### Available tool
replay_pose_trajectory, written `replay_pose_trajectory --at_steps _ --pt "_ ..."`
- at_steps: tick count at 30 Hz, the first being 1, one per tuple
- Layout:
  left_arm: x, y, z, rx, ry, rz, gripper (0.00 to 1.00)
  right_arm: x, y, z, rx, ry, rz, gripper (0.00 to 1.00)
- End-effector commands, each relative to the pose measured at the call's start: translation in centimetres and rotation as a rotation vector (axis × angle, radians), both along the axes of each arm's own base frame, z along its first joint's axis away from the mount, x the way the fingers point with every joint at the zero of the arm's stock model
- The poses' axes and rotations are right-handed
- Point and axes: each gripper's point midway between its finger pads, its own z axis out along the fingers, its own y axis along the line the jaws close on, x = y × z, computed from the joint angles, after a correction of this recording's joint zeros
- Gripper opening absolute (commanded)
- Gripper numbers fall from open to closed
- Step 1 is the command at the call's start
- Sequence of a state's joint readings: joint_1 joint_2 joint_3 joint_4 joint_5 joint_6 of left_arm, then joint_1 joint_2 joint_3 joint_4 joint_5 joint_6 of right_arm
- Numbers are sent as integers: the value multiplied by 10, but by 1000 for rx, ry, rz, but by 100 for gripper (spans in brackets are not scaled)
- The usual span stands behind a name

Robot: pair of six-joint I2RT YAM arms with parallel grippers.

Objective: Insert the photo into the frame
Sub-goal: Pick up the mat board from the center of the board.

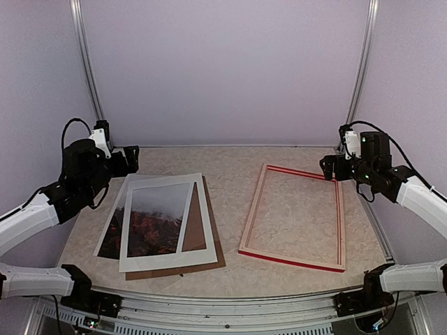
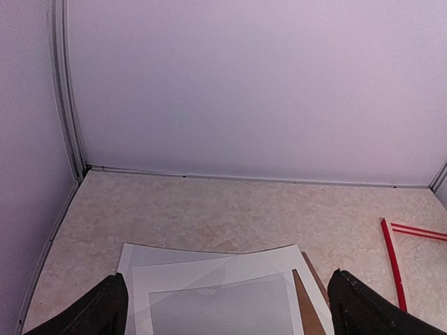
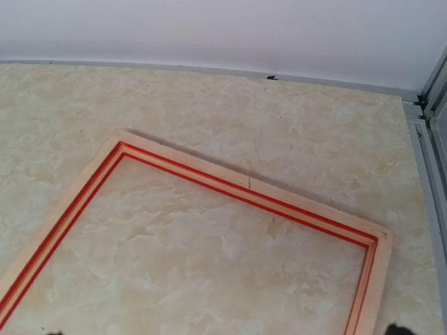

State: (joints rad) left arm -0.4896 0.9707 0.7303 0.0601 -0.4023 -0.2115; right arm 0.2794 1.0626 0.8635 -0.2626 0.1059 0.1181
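Photo (image 1: 150,227) under white mat (image 1: 167,260); frame (image 1: 290,259) apart.

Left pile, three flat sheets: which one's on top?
The white mat board, the one with the rectangular window. The photo shows through it; the brown backing board pokes out underneath.
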Motion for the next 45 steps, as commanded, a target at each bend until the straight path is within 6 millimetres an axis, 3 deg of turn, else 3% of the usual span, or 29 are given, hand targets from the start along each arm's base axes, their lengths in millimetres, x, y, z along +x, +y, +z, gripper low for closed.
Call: replay_pose_trajectory --at_steps 1,10,14,17,19,23,28,36,41,45 --pt "0 1 4 6 -24 3 99 3 0 0 -1 -6 -13 100" --pt "-2 -1 3 13 -19 2 99 9 -12 -23 -30 118 -112 100" --pt "-3 -4 3 2 -9 -2 99 10 -38 -63 -104 284 -236 100" --pt "-2 -9 -1 -1 22 -7 99 9 -57 -103 -36 422 -270 99" --pt "-2 -14 -3 2 39 -10 99 7 -57 -128 19 496 -263 98" --pt "-3 -22 -12 3 87 -14 99 4 -65 -158 28 572 -294 96" --pt "-1 -26 -29 -49 175 -1 99 5 -84 -186 73 628 -322 83" --pt "11 -19 -86 -100 396 69 99 12 -100 -221 84 691 -328 58" --pt "15 2 -115 -216 511 80 99 37 -94 -236 90 711 -277 43" --pt "10 9 -129 -264 551 111 99 65 -91 -233 97 698 -245 37"
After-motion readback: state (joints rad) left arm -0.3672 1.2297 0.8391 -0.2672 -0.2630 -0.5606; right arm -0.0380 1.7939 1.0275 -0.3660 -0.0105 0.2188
